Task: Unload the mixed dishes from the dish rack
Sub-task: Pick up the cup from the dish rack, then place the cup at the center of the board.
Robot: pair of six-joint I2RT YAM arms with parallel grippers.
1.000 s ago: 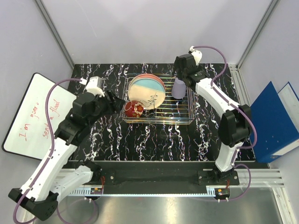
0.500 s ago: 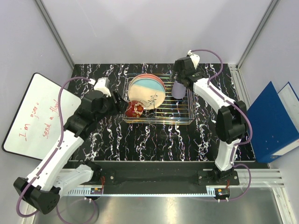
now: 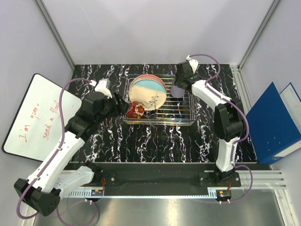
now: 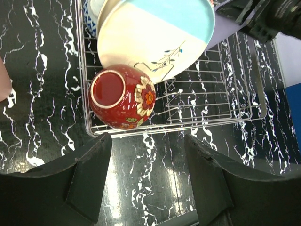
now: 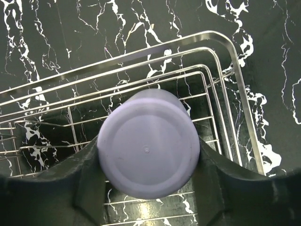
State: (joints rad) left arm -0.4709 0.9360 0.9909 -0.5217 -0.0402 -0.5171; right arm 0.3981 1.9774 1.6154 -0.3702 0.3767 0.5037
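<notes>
My right tool (image 5: 148, 157) was clamped on the lavender cup (image 5: 148, 141), with one finger pressed against each side. The cup's flat round end faced my wrist camera. It hung over the far right corner of the dish rack (image 5: 225, 61). I could not tell whether it touched the wires beneath it.

My left tool (image 4: 146, 141) stood wide open and held nothing. Its fingers (image 4: 89, 183) were spread just outside the rack's near left corner, above the black marbled desk (image 4: 42, 141).

Inside that corner lay the red bowl (image 4: 120, 96), tipped on its side, showing a cream-rimmed round end and painted flowers on its wall. It rested against the rack's front wire, close to my open fingers but apart from them.

Just behind the bowl the cream and blue plate (image 4: 155, 33) leaned among the tines with its sprig drawing low on the cream half. From above, the rim of a pink plate (image 3: 146, 76) showed right behind it.

A blue-white patterned bowl (image 4: 88, 14) peeked out at the rack's far left, mostly hidden by the plate.

A whiteboard (image 3: 37, 113) with red writing lay off the desk to my left. Blue folders (image 3: 275, 122) lay off to my right.
</notes>
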